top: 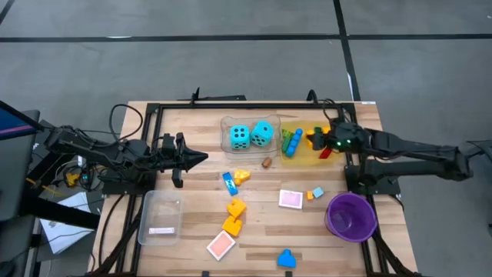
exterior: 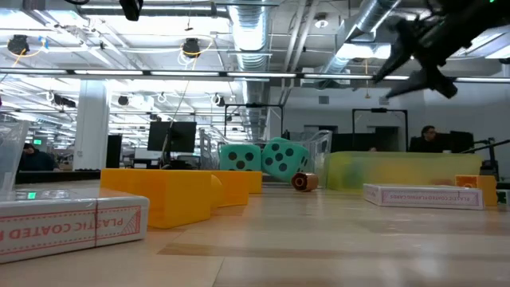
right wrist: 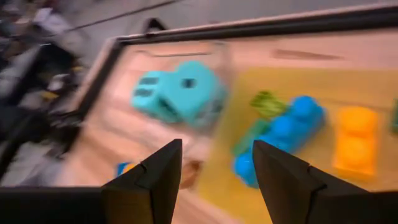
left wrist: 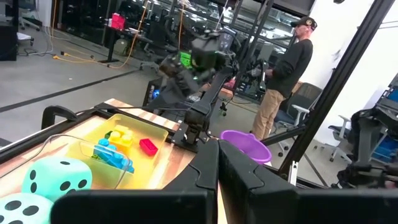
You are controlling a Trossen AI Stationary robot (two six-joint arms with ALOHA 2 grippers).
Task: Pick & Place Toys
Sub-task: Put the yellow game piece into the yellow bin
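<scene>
High view: the right hand (top: 321, 141) hovers spread and empty over the yellow tray (top: 304, 158), apparently between placements. Loose bricks (top: 235, 208) and tiles (top: 290, 198) lie on the worktop (top: 192, 169); next it must pick one. The left hand (top: 201, 158) waits pressed together.
</scene>
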